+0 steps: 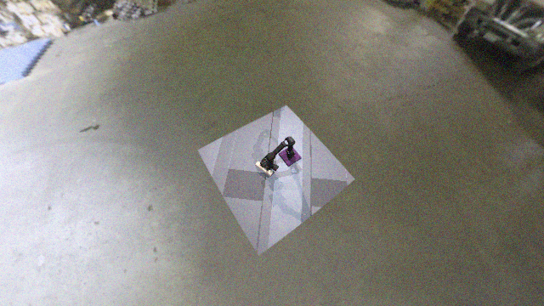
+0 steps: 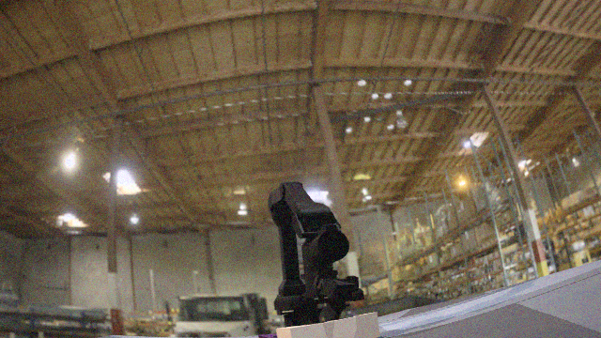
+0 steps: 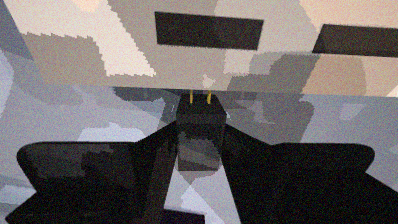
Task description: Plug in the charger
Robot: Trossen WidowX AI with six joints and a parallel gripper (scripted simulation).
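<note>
In the wrist view my gripper (image 3: 198, 124) is shut on the black charger (image 3: 201, 112). Its two brass prongs point up the picture at the near edge of the cream power strip (image 3: 125, 65); their tips meet that edge in the picture, and whether they touch it I cannot tell. The strip shows two dark outlets; the left outlet (image 3: 209, 31) lies ahead of the prongs, beyond a band of cream surface. The strip also shows small in the top view (image 1: 266, 171) and along the bottom of the exterior view (image 2: 329, 329), where the charger is hidden.
The right outlet (image 3: 362, 40) is cut off by the wrist view's edge. The arm stands on a purple square (image 1: 296, 159) beside the strip, on a pale table top (image 1: 242, 221) with shadows across it. A dark thing (image 3: 184, 217) shows at the wrist view's bottom edge.
</note>
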